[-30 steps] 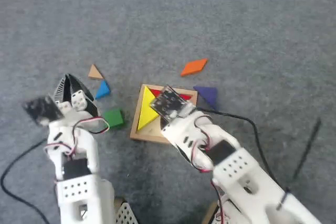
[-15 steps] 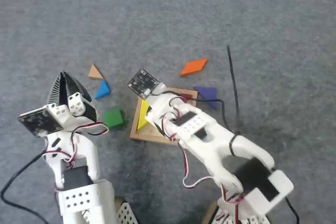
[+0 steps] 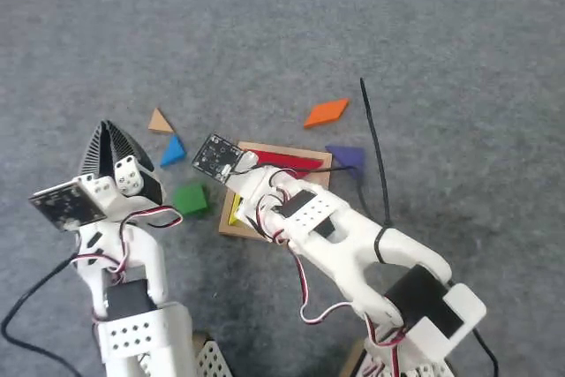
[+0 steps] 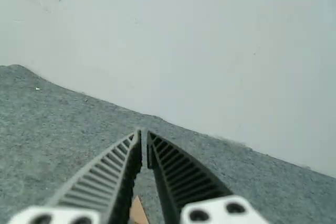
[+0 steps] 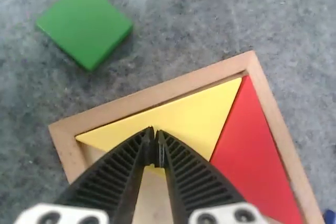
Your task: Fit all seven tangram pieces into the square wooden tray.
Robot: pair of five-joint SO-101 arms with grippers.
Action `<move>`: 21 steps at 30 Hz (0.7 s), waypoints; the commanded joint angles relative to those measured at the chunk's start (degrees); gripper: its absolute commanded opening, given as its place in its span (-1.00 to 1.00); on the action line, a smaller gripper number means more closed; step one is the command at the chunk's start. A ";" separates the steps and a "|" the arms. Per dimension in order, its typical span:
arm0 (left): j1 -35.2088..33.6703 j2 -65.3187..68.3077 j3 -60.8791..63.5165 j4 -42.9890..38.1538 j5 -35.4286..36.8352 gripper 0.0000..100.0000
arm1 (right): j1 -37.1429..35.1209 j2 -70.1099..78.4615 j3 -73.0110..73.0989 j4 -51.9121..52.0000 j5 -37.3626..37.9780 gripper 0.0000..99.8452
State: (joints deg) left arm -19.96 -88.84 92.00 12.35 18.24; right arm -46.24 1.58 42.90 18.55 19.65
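Our right pincer (image 5: 153, 131) is pressed together, pinching nothing, its tips down on the inner edge of the yellow triangle (image 5: 181, 116) inside the wooden tray (image 5: 157, 95). Over the last second this arm has come down and a little to the left over the tray, so in the high view it now covers most of the yellow piece that was plainly showing a second ago. Yellow lies with its long side along the rim and one short side against the red triangle (image 5: 247, 145). We read the move as a nudge to seat yellow in its corner, though we cannot tell whether the piece itself shifted. Our left pincer (image 4: 143, 136) is likewise closed and empty, held above the bench (image 3: 441, 59). That arm settled its pose early in the second and has kept still since. Just outside the tray sits the green square (image 5: 84, 24). The blue triangle (image 3: 172, 150) and tan triangle (image 3: 160, 121) lie beyond it, while the purple triangle (image 3: 347, 158) and orange parallelogram (image 3: 327, 112) lie on the tray's other side, none of them moved. So two pieces are in and five remain.
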 commanded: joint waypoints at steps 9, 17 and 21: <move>3.16 -0.97 -0.75 4.13 -3.87 -0.97 | 3.47 -11.03 -1.32 2.68 1.23 -0.99; 7.12 -0.97 -0.75 7.82 -11.96 -0.97 | 4.44 -31.78 9.05 11.82 1.32 -0.99; 7.47 -0.97 -0.75 8.00 -12.22 -0.97 | 5.23 -32.40 16.18 4.44 1.41 -0.99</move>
State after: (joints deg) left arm -13.10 -88.84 92.00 20.09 7.08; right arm -42.55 -28.13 56.88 27.87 20.18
